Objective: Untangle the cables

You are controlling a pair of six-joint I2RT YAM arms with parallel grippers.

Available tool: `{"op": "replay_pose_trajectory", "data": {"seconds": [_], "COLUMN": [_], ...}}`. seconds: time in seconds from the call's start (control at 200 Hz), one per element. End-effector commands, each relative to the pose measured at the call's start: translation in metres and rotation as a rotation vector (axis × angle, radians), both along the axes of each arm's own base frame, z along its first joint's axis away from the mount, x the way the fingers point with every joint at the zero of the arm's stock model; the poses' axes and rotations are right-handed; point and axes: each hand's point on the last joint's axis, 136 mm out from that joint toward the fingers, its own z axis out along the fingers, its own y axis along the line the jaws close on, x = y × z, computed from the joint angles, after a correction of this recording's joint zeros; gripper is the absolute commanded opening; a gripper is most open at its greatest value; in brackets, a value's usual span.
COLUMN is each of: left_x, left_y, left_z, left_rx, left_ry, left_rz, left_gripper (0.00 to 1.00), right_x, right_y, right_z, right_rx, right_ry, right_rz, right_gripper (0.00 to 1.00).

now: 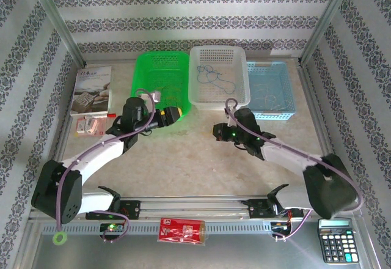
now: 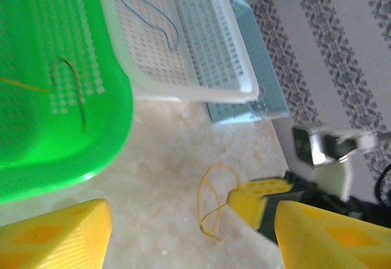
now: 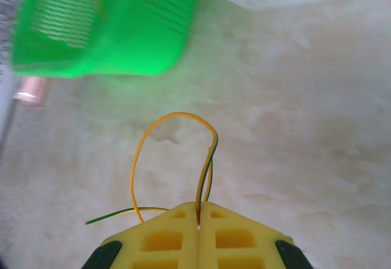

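A thin yellow cable with a dark green stripe loops up out of my right gripper, whose jaws are shut on it just above the table. In the left wrist view the same yellow loop hangs from the right gripper's yellow fingertips. My left gripper is open, with its fingers still short of that loop and not touching it. From above, the left gripper sits at the green basket's front corner and the right gripper is a short way to its right. A blue cable lies in the white basket.
The green basket holds a yellow-and-dark cable. The blue basket at the right holds pale cables. At the far left are a booklet and a pink box. A red packet and a calculator sit by the near rail.
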Motion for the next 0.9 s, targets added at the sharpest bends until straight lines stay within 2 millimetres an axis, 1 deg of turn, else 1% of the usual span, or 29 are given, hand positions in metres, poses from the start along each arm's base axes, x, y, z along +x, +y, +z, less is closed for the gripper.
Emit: {"op": "replay_pose_trajectory", "data": {"seconds": [0.0,0.055,0.15,0.23,0.305,0.455,0.62,0.764,0.894], "left_x": [-0.011,-0.015,-0.022,-0.026,-0.028,-0.028,-0.032,-0.033,-0.030], "left_y": [-0.021,-0.029,-0.039,-0.048,-0.052,-0.050,-0.052,-0.046,-0.036], "left_z": [0.021,0.022,0.023,0.023,0.018,0.005,-0.005,-0.015,-0.029], "left_rx": [-0.055,-0.048,0.004,0.050,0.112,0.229,0.310,0.363,0.450], "left_ry": [-0.075,-0.088,-0.110,-0.127,-0.127,-0.135,-0.153,-0.152,-0.141], "left_rz": [-0.049,-0.069,-0.098,-0.126,-0.134,-0.101,-0.105,-0.078,-0.037], "left_gripper": [0.72,0.73,0.73,0.73,0.74,0.73,0.69,0.64,0.61], "right_x": [-0.017,-0.023,-0.032,-0.036,-0.037,-0.039,-0.040,-0.041,-0.046], "right_y": [0.015,0.020,0.029,0.033,0.037,0.045,0.050,0.052,0.057], "right_z": [0.031,0.042,0.056,0.064,0.069,0.078,0.079,0.083,0.092], "right_rx": [0.069,0.084,0.087,0.085,0.090,0.099,0.092,0.098,0.117], "right_ry": [-0.070,-0.090,-0.117,-0.134,-0.144,-0.157,-0.161,-0.163,-0.177], "right_rz": [0.087,0.109,0.146,0.161,0.168,0.187,0.198,0.201,0.225], "right_gripper": [0.00,0.00,0.00,0.00,0.00,0.00,0.00,0.00,0.00]}}
